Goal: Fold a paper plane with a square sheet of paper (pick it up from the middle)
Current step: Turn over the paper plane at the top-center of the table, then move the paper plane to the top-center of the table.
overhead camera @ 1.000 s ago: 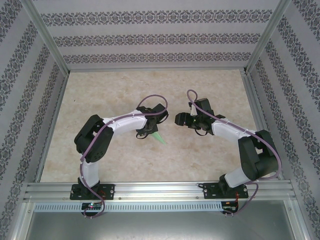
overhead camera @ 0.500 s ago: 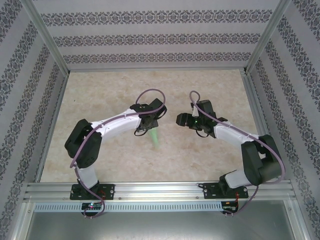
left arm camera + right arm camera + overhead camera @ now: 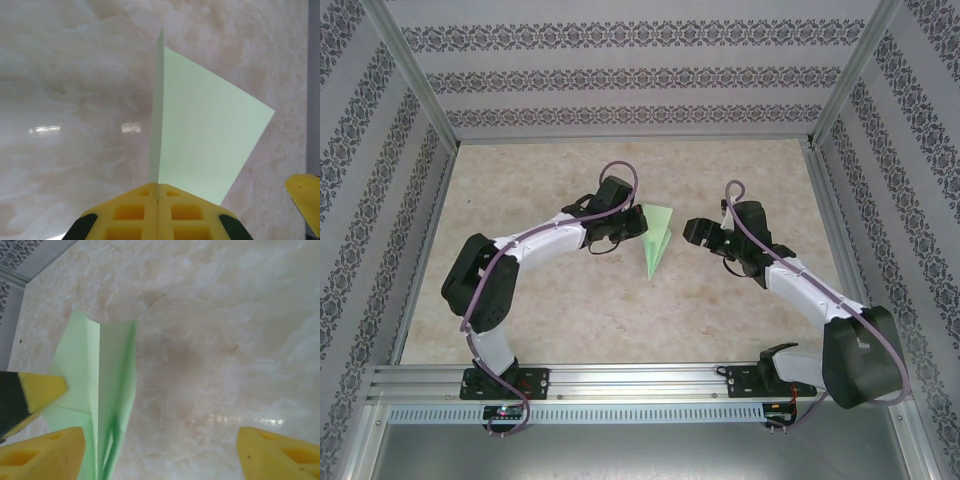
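The square sheet of paper is folded into a pale-green paper plane (image 3: 655, 240), a narrow dart whose point faces the near edge. My left gripper (image 3: 633, 226) is shut on its wide end from the left. In the left wrist view the yellow fingers (image 3: 135, 210) meet on the plane's centre fold, and one wing (image 3: 200, 145) spreads to the right. My right gripper (image 3: 689, 232) is open just right of the plane, apart from it. In the right wrist view the plane (image 3: 107, 390) lies beside that gripper's left finger (image 3: 45, 455), outside the gap.
The marble-patterned table top (image 3: 740, 300) is walled by patterned panels behind and at both sides, with an aluminium rail (image 3: 640, 380) along the near edge. A left-gripper finger (image 3: 37, 390) shows in the right wrist view, next to the plane.
My left arm has carried the plane farther from the bases and turned it, so its wings now face the top camera. The right arm has risen a little.
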Controlling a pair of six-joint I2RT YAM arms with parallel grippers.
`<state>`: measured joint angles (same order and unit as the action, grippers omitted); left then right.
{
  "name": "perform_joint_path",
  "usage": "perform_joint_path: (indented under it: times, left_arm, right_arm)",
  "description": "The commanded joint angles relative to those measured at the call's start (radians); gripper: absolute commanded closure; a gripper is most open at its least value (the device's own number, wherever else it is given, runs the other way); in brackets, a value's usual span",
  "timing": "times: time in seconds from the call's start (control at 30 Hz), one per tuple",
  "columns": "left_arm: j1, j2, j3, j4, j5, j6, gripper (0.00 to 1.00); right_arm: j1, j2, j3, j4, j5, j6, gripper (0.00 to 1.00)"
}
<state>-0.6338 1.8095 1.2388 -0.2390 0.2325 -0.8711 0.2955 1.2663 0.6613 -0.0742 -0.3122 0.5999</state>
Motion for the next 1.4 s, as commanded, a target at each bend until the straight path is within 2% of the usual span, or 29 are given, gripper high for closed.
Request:
perform_joint_path:
  times: [0.0, 0.13, 0.4, 0.53, 0.87, 1.17, 1.37]
  left_arm:
    - [0.016, 0.051, -0.052, 0.241, 0.156, -0.036, 1.0]
    - [0.029, 0.099, -0.104, 0.347, 0.203, -0.062, 1.0]
    - [0.053, 0.109, -0.23, 0.396, 0.143, -0.087, 1.0]
    - [0.066, 0.108, -0.269, 0.424, 0.132, -0.129, 1.0]
    - [0.065, 0.111, -0.248, 0.377, 0.133, -0.093, 1.0]
    - [0.066, 0.123, -0.24, 0.363, 0.141, -0.086, 1.0]
    - [0.066, 0.127, -0.237, 0.356, 0.135, -0.084, 1.0]
  right_arm:
    - [0.024, 0.061, 0.033, 0.051, -0.039, 0.061, 0.27]
    - [0.092, 0.132, 0.075, 0.051, -0.028, 0.083, 0.37]
    - [0.192, 0.271, 0.146, 0.024, 0.022, 0.118, 0.49]
    - [0.231, 0.319, 0.186, 0.002, 0.034, 0.109, 0.51]
    - [0.283, 0.312, 0.205, -0.04, 0.076, 0.088, 0.56]
    - [0.304, 0.374, 0.248, -0.085, 0.063, 0.073, 0.56]
    - [0.305, 0.405, 0.28, -0.168, 0.113, 0.051, 0.54]
